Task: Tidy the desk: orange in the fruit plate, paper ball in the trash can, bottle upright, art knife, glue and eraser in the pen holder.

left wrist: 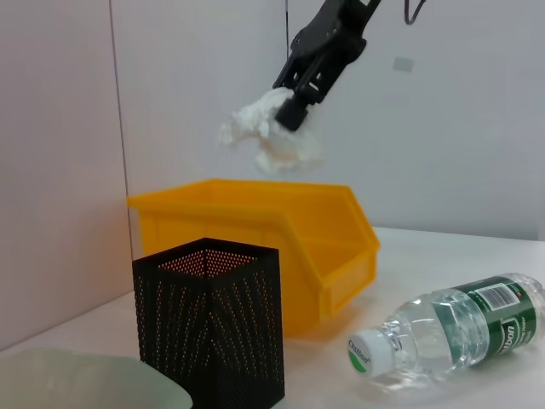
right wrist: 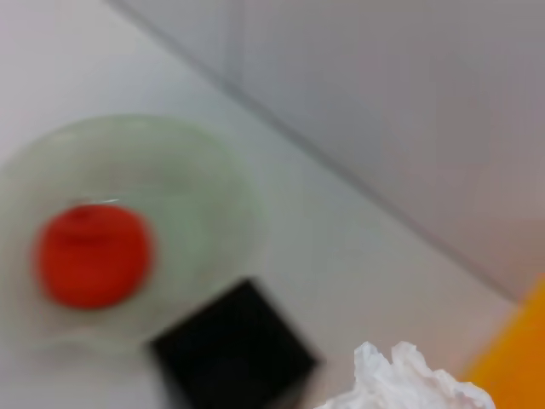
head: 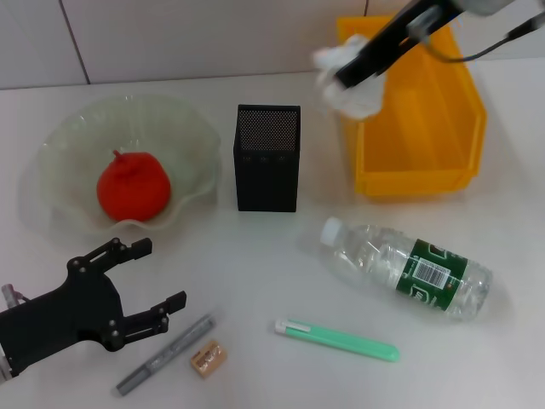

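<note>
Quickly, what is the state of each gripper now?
Left gripper: open, empty, low near the table's front.
Right gripper: shut on the crumpled white paper ball, above the orange-yellow plastic trash can.

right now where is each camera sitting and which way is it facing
Head: high on the robot, facing down at the desk; open left tool low, right tool gripping the crumpled white paper ball.
Left wrist: low near the desk, facing the bright yellow plastic trash can; only the right tool shows.
Right wrist: looks down; no tool visible.
Shared: square black mesh pen holder.
</note>
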Motion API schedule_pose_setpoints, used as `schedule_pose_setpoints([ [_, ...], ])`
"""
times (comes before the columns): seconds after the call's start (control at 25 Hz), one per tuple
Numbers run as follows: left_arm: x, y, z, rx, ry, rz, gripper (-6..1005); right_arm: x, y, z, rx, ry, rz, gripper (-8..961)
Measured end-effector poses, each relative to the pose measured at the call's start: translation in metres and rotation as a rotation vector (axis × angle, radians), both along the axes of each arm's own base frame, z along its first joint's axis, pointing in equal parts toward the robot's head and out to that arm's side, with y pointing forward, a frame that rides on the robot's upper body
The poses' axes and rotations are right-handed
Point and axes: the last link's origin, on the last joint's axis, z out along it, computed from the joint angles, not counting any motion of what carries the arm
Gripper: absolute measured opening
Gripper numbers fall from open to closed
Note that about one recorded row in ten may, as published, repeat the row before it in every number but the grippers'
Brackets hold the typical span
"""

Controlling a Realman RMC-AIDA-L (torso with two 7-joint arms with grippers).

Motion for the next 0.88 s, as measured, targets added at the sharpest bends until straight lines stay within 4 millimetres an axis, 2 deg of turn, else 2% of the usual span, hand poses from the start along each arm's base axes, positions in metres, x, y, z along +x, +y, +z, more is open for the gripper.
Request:
schedule_pose_setpoints([
  [0.08, 0.000, 0.000, 0.000, 0.000, 0.000, 0.000, 859, 0.009, 0.002, 0.013, 0.059, -0.008, -0.010, 451],
  [0.12, 0.000, 0.000, 0.000, 0.000, 0.000, -0.001, 859, 0.019, 0.005, 0.026, 0.133, -0.029, -0.018, 451],
  [0.2, 0.000, 0.000, 0.000, 0.001, 0.001, -0.001, 858, 0.022, 0.006, 0.030, 0.161, -0.040, -0.022, 451],
  [0.32, 0.000, 0.000, 0.000, 0.001, 0.001, 0.000, 858, 0.040, 0.011, 0.045, 0.281, -0.097, -0.037, 450],
  [0.52, 0.000, 0.000, 0.000, 0.002, 0.004, -0.006, 857, 0.057, 0.015, 0.040, 0.314, -0.097, -0.053, 449],
  [0.88, -0.001, -0.001, -0.001, 0.002, 0.005, -0.005, 856, 0.062, 0.023, 0.021, 0.297, -0.092, -0.044, 450],
])
